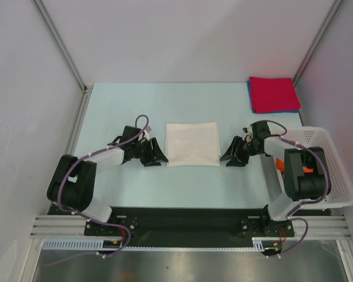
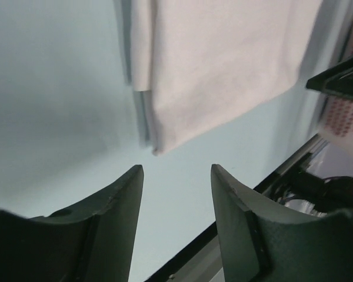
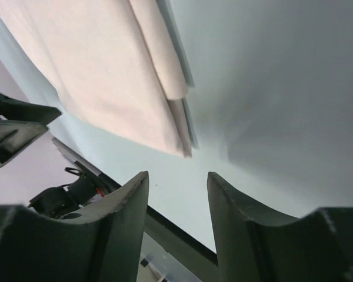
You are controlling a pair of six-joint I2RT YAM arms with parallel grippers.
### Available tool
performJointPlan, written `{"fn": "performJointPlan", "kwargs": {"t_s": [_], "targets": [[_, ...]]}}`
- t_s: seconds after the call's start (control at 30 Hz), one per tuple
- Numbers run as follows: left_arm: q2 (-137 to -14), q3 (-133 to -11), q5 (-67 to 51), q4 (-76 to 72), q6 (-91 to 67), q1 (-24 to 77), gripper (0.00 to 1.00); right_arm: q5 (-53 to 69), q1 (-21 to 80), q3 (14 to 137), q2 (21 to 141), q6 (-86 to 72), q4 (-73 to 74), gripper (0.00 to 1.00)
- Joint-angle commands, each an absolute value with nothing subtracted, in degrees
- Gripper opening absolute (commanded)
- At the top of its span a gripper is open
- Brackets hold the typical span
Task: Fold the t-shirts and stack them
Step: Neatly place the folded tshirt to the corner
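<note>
Left hand [image 1: 155,154] and right hand [image 1: 232,155], both spread, are flanking the white t-shirt [image 1: 192,144].
Pinching every layer evenly is looking wisest.

White folded cloth t-shirt [image 1: 192,144]: one is lying.
Red folded cloth t-shirt [image 1: 273,94]: one is lying.
Blue folded cloth t-shirt [image 1: 279,111]: one is showing.
White plastic lattice basket [image 1: 341,170]: one is standing.
</note>
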State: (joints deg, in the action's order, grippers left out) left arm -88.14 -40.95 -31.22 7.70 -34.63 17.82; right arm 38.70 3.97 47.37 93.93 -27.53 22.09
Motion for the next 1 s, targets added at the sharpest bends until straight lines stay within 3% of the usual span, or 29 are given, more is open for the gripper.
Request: {"fn": "performJointPlan", "kwargs": {"t_s": [0.0, 0.17, 0.2, 0.3, 0.5, 0.97], "targets": [[-82.5, -39.8, -30.7, 5.0, -41.7, 18.0, 0.56, 33.1, 4.3, 47.5, 87.0, -28.2, 27.2, 0.54], [-80.8, -34.5, -23.4, -8.4, -67.9, 26.0, 0.64, 28.2, 4.8, 49.9, 82.6, -30.9, 28.9, 0.67], [-80.9, -34.4, -21.1, -8.5, -70.7, 27.8, 0.72, 27.2, 4.9, 50.1, 82.2, -31.5, 28.9, 0.68], [-82.3, -35.4, -13.6, -9.4, -81.1, 35.0, 0.81, 24.0, 5.9, 50.1, 80.6, -33.6, 29.0, 0.72], [-89.6, -48.0, 1.6, 3.1, -88.7, 45.3, 0.87, 18.9, 6.6, 50.6, 78.2, -33.0, 29.5, 0.75], [-108.4, -56.4, 12.7, -1.6, -118.3, 58.4, 0.7, 12.2, 4.9, 60.5, 73.5, -29.3, 36.6, 0.77]]}}
